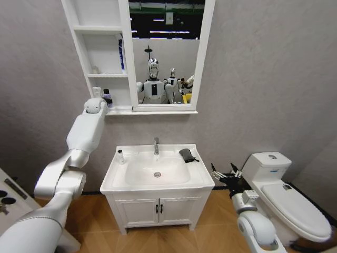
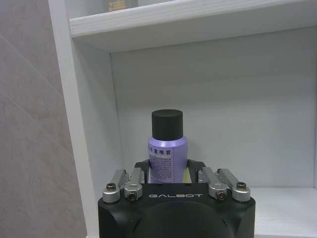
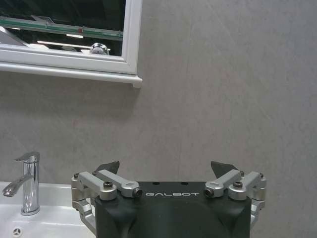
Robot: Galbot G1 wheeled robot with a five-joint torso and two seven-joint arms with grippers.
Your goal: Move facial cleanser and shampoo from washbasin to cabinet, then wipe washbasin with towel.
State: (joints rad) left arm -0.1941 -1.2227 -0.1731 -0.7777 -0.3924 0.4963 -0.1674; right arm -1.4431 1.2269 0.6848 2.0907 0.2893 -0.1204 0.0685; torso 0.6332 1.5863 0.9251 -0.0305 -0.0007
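A purple bottle [image 2: 167, 153] with a black cap stands upright in the lowest compartment of the white cabinet [image 1: 84, 47]; I cannot tell if it is the shampoo or the facial cleanser. My left gripper [image 2: 168, 169] is raised to that shelf, its fingers close against the bottle's sides. A small black-capped bottle [image 1: 120, 156] stands on the washbasin [image 1: 113, 182] rim at the back left. The dark towel [image 1: 187, 154] lies bunched on the rim at the back right. My right gripper [image 1: 226, 173] hangs open and empty beside the basin's right edge.
A chrome tap [image 1: 156, 146] stands at the basin's back centre. The white toilet [image 1: 287, 197] is close to the right arm. The mirror [image 1: 166, 52] adjoins the cabinet. A blue item [image 1: 121, 52] and a small object [image 1: 95, 69] sit in the middle compartment.
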